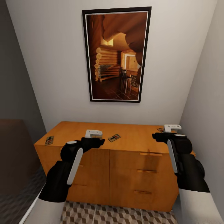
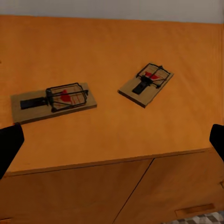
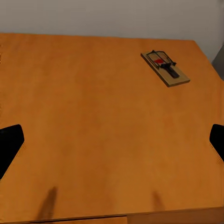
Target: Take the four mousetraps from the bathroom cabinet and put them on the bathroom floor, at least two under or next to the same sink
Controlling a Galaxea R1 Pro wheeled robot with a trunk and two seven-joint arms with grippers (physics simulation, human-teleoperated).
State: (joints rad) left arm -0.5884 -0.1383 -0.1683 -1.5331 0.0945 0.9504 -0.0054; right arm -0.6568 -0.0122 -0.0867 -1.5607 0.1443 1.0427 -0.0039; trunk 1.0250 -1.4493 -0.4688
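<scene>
your two end effectors hover over the orange cabinet point(image 1: 133, 140), both released.
the left end effector point(image 2: 112, 142) and right end effector point(image 3: 112, 140) grasp nothing. mousetraps lie flat on the cabinet top: one at its middle point(image 1: 114, 137), one at its left edge point(image 1: 49, 140), one beside the right end effector point(image 3: 165, 68).

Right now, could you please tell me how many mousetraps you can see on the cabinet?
4: one at the cabinet top's left edge, one beside the left hand, one mid-top, one by the right hand.
</scene>
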